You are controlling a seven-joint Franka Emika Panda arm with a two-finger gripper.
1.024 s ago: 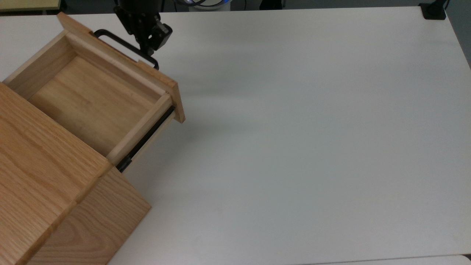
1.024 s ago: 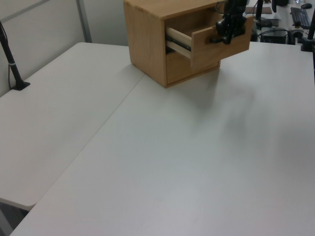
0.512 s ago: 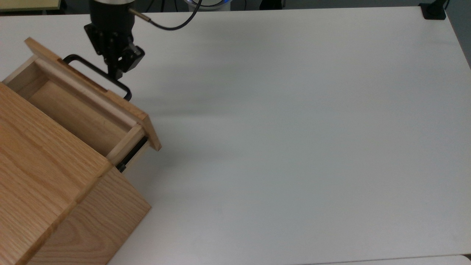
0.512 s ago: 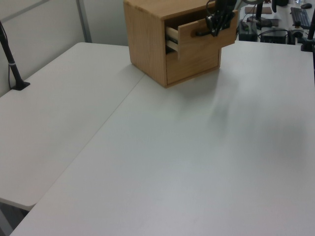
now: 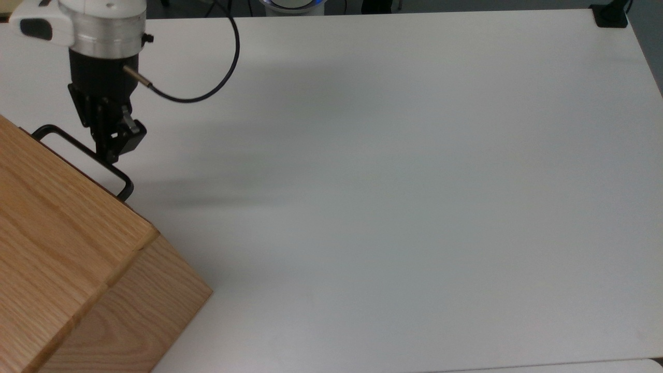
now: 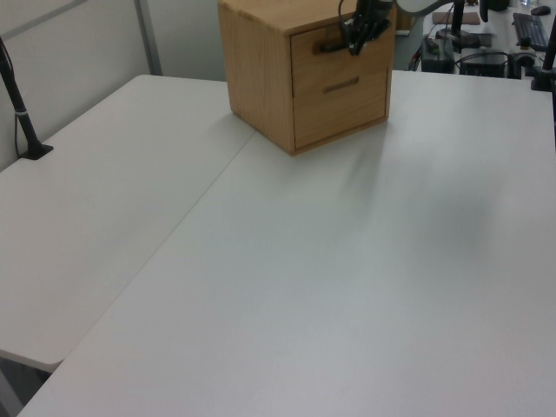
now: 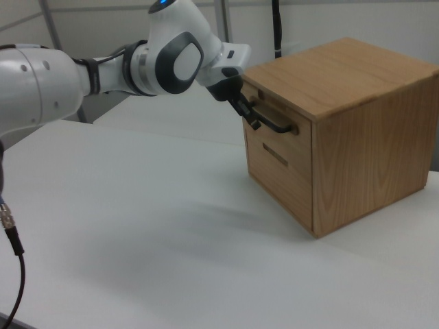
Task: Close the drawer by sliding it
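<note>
The drawer is pushed in flush with the front of the oak cabinet (image 5: 62,243). In the top view its long black handle (image 5: 72,143) sticks out past the cabinet's top edge. My gripper (image 5: 115,154) is shut on that handle near its right end in the top view. In the left view the drawer front (image 6: 321,62) is the upper of two, with my gripper (image 6: 354,42) at its handle. In the right view the drawer (image 7: 298,133) sits level with the cabinet face, and my gripper (image 7: 252,120) holds the bar from the right view's left.
A lower drawer (image 6: 340,104) sits under the upper one, also pushed in. The white table (image 5: 393,197) spreads wide to the top view's right of the cabinet. A black post (image 6: 22,113) stands at the left view's left edge. My arm's cable (image 5: 207,88) loops above the table.
The drawer has slid from well open to fully in, and its inside and black rail no longer show. My gripper travelled with the handle toward the cabinet.
</note>
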